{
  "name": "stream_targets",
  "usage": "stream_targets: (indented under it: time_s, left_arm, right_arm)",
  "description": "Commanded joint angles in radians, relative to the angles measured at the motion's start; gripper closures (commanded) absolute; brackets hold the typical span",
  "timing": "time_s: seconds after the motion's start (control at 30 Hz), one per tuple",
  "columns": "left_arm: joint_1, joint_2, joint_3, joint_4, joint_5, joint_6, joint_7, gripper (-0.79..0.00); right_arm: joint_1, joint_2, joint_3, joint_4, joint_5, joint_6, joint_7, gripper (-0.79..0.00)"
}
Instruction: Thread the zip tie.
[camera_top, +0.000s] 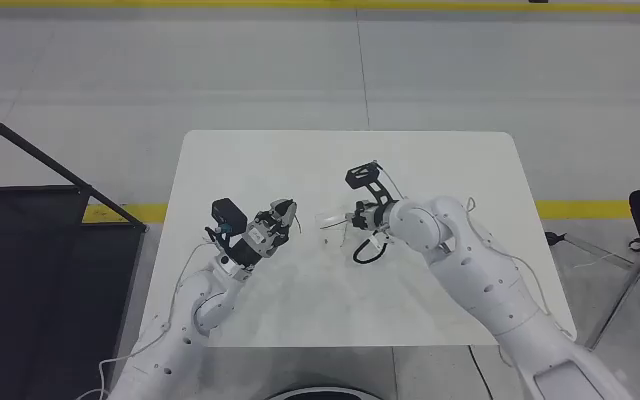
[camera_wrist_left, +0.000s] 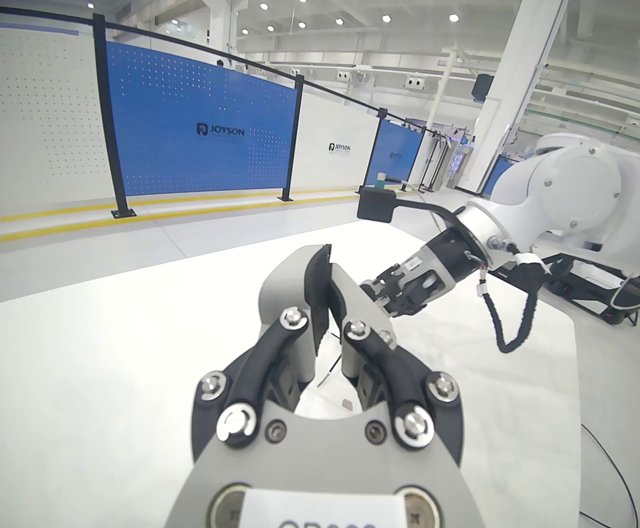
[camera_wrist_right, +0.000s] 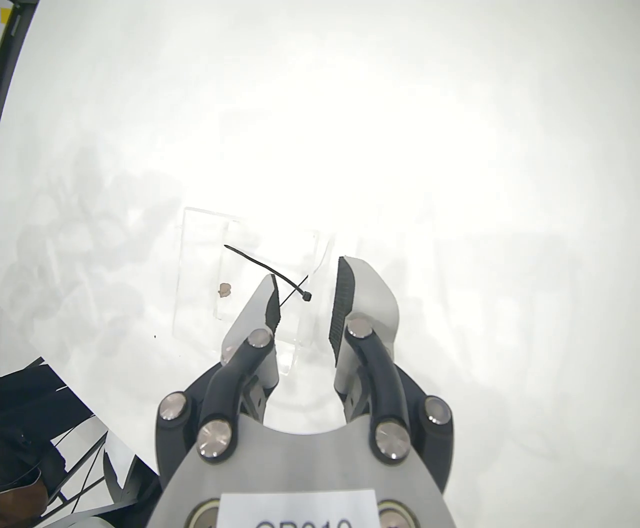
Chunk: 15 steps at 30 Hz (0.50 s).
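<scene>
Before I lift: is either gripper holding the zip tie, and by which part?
Nothing is held. The right gripper has its jaws open over the zip tie, which lies on the clear plate. The left gripper is shut, empty.

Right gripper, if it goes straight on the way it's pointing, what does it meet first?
Probably the zip tie: its head sits in line between the fingers of the open right gripper, lying on a clear holder. Depth is unclear, so the holder may be met along with it.

White, rounded arms (camera_top: 470, 270) now: silver jaws, black ribbed pads (camera_wrist_right: 341, 295), black links (camera_wrist_right: 372, 365), shiny screws (camera_wrist_right: 392, 440), and a black braided cable (camera_wrist_left: 505, 320) looping off the right wrist (camera_wrist_left: 475, 230).
</scene>
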Motion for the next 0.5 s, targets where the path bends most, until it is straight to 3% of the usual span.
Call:
stream_targets:
  time_s: [0.0,0.23,0.47]
  left_arm:
    - [0.0,0.0,0.0,0.0,0.0,0.0,0.0,0.0]
    - [0.0,0.0,0.0,0.0,0.0,0.0,0.0,0.0]
    - [0.0,0.0,0.0,0.0,0.0,0.0,0.0,0.0]
  right_arm:
    - [0.001,-0.002,0.0,0.003,-0.002,-0.001,0.001,-0.172]
    - [0.003,-0.01,0.005,0.016,-0.003,-0.007,0.005,-0.009]
    - [-0.012,-0.009,0.04,0.004,0.013,-0.009,-0.026,0.0]
